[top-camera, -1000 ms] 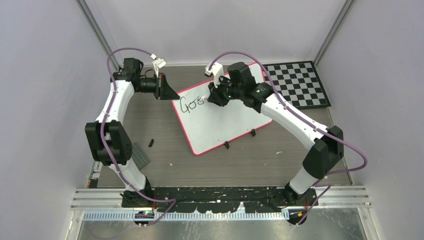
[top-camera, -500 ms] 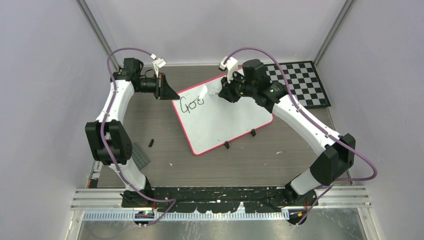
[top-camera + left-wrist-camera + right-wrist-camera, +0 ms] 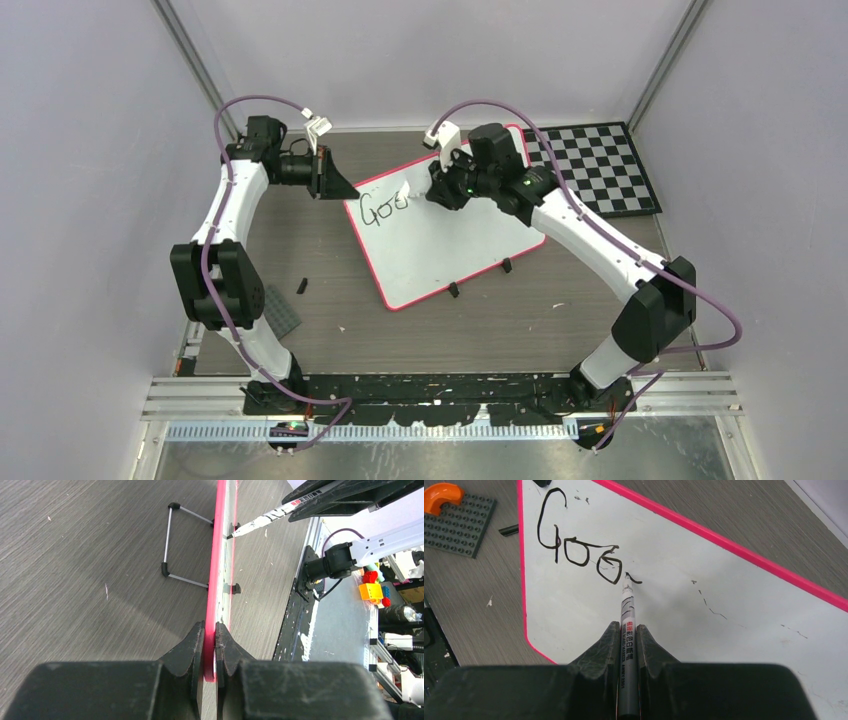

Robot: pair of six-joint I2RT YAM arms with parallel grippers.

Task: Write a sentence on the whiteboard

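1. Top view: the whiteboard (image 3: 450,250) is sitting askew in the middle of the worktop (image 3: 330,290), with its far right corner near the checkerboard mat (image 3: 600,165). The left tool (image 3: 345,192) is clenching on the board's far left corner. The right tool (image 3: 432,192) is grasping a marker (image 3: 403,194) over the board's upper left part, where the sentence (image 3: 383,208) is reading only "Goo".
2. Left wrist view: both fingers are pinching the red-pink rim, which is showing edge-on. A wire stand (image 3: 172,545) is standing out from one face of the board, and the marker is leaning in toward the other face.
3. Right wrist view: the fingers are squeezing the marker's barrel. Its tip is touching the white face at a short stroke just right of the third letter. A grey studded plate (image 3: 456,522) is lying on the worktop beside the board's left rim.
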